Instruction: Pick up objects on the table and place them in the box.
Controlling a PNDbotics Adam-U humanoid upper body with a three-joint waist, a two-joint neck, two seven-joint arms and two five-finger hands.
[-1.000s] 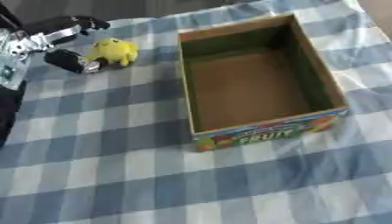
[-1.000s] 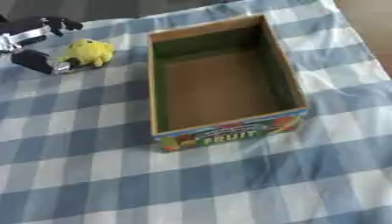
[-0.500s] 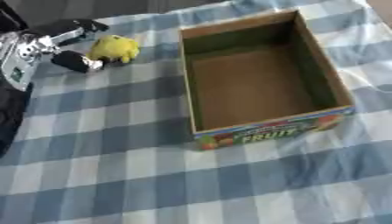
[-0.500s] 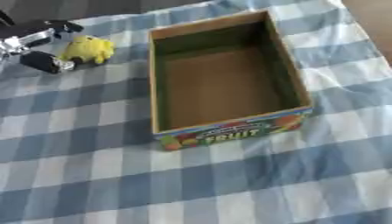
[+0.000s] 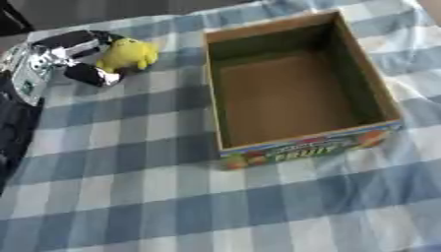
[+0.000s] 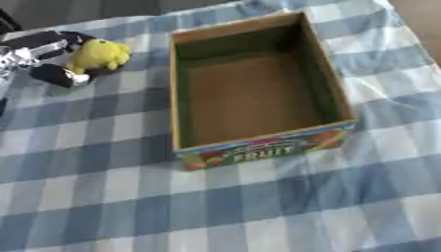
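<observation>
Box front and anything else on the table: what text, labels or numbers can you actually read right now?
"FRUIT": on the printed front panel of the cardboard box, among fruit pictures.
A smaller line of print above that word is too blurred to read.
No readable text on the yellow toy, the left hand or the checked cloth.

I'm seeing a tabletop (image 5: pixel 129 197) under a blue-and-white checked cloth (image 6: pixel 284 211), slightly rumpled, filling nearly the whole view and lying askew. Beyond its far edge, behind the fingers, a dark grey strip of floor or wall (image 5: pixel 112 10); can't tell which. Top right corner, well across from the fingers, shows a small brownish patch (image 6: pixel 422 15), likely floor. Light is soft and even, no hard shadows on the cloth. No windows or other furniture visible from here.
</observation>
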